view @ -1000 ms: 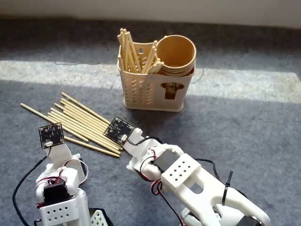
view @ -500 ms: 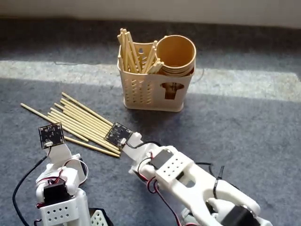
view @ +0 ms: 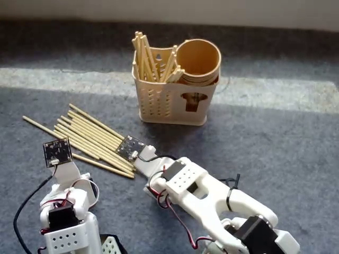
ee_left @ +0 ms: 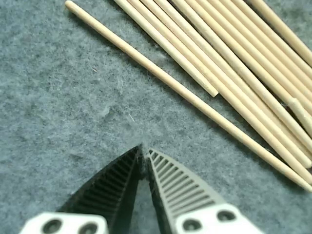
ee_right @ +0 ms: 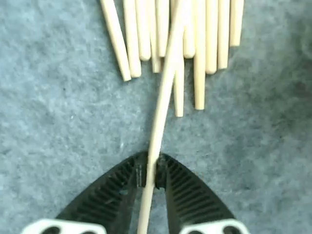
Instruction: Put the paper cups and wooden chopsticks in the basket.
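Fingers of my right gripper point(ee_right: 150, 169) pinch one wooden chopstick point(ee_right: 159, 122) close to its end. The stick runs out from between the jaws and crosses the ends of the loose chopsticks point(view: 90, 136) lying side by side on the grey carpet point(view: 275, 137). My left gripper point(ee_left: 143, 155) has its jaws pressed together, tips over bare carpet near the outermost stick of the same pile.

From the high view, I see my right arm point(view: 212, 196) coming in from 5 o'clock, its wrist at the pile's 4 o'clock end. My left arm point(view: 66, 211) stands at 7 o'clock, its wrist at the pile's 7 o'clock edge. The pile itself sits at 9 o'clock on the carpet.

At 12 o'clock stands the cream basket point(view: 169, 103). Its 9 o'clock compartment holds upright chopsticks point(view: 147, 55), and its 3 o'clock compartment holds stacked paper cups point(view: 198, 63). A band of sunlight point(view: 275, 92) crosses the carpet behind the basket.
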`<state>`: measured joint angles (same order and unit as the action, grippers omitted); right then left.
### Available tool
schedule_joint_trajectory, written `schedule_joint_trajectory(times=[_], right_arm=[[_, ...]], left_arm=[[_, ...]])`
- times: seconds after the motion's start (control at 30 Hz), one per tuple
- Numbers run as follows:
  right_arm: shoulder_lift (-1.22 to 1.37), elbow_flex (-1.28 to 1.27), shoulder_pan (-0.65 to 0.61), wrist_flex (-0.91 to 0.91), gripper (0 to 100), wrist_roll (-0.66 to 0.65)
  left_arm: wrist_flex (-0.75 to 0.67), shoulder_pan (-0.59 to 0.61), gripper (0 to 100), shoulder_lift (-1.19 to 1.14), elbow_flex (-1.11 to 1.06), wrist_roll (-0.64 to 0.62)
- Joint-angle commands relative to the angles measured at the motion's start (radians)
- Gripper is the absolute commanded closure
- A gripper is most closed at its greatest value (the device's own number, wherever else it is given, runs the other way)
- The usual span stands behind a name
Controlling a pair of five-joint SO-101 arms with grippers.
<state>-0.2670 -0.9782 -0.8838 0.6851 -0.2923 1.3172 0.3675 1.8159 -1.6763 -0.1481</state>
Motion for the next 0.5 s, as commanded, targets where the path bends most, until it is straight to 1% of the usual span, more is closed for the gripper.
schedule_joint_trajectory(times=[0.0, 0.1, 0.3, 0.47], right_arm=[[-0.03, 0.008, 0.031, -0.004, 99.3, 0.005], [-0.085, 0.005, 0.068, -0.001, 99.3, 0.005], [-0.194, -0.004, 0.071, 0.157, 99.3, 0.003], [-0.217, -0.01, 0.074, 0.176, 99.3, 0.003]], left_arm=[[0.005, 0.008, 99, 0.005, -0.019, 0.005], [0.005, 0.008, 99, 0.005, -0.019, 0.005], [0.005, 0.008, 99, 0.005, -0.019, 0.005], [0.005, 0.008, 99, 0.005, -0.019, 0.005]])
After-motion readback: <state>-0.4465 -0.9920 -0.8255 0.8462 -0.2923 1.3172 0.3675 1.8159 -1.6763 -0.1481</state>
